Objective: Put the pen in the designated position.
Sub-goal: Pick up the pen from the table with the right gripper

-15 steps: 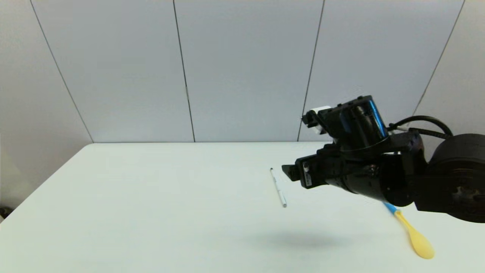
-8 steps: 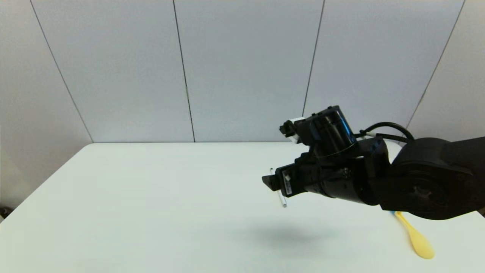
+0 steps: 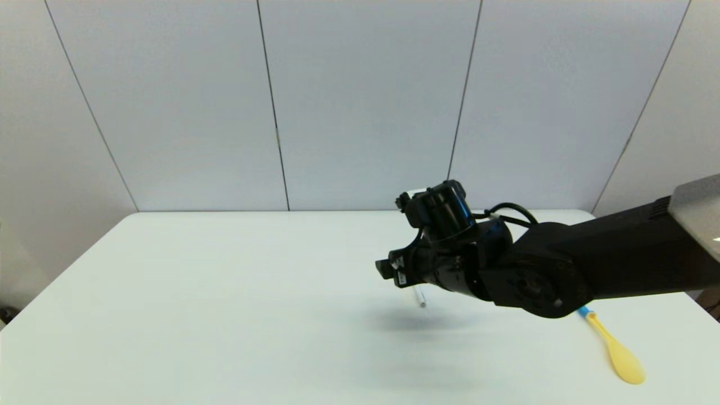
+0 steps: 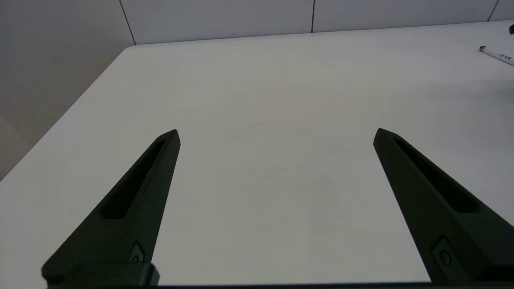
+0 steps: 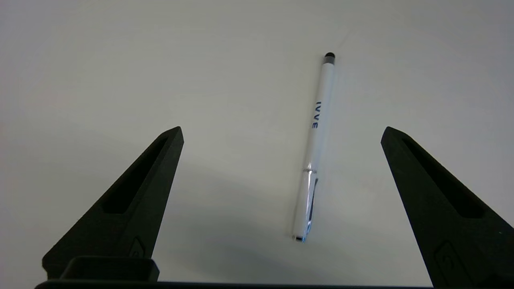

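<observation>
The pen (image 5: 317,140) is thin and white, with a dark tip, a silver clip end and blue letters, and it lies flat on the white table. My right gripper (image 5: 282,130) hangs open above it, and the pen lies between the two fingers, nearer one of them and untouched. From the head camera, the right gripper (image 3: 388,270) covers most of the pen (image 3: 419,297), leaving only its near end showing. My left gripper (image 4: 277,131) is open over bare tabletop, with the pen (image 4: 496,54) far off to one side. No mark shows the designated position.
A yellow spoon with a blue handle (image 3: 619,351) lies at the front right, partly under the right arm. The table's far edge (image 3: 292,211) meets a grey panelled wall.
The right arm has reached left and lower, from beside the pen to over it, so it now hides most of the pen from the head camera. The pen and spoon have not moved.
</observation>
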